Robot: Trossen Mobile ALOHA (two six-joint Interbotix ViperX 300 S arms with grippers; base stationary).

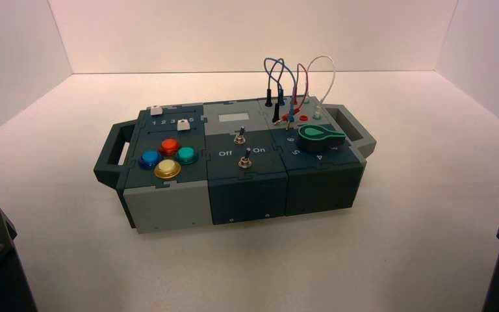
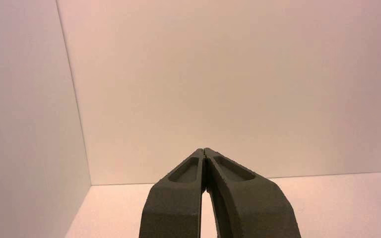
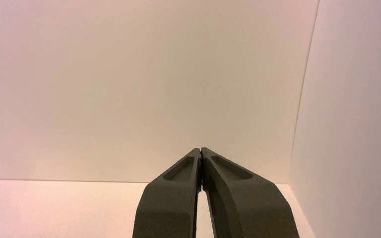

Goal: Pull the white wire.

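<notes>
Standing on the white table (image 1: 396, 227) at the centre of the high view, the box (image 1: 234, 162) carries the white wire (image 1: 325, 71) at its upper right corner. That wire arches up in a loop just right of the blue wires (image 1: 274, 68) and the red wire (image 1: 301, 81), both ends plugged into the box behind the green knob (image 1: 318, 136). Both arms sit parked at the bottom corners of the frame, well apart from the box. The left gripper (image 2: 205, 154) has its fingers clenched together, tips touching, grasping nothing. The right gripper (image 3: 200, 153) likewise has fingers pressed tight, empty, facing a bare wall.
</notes>
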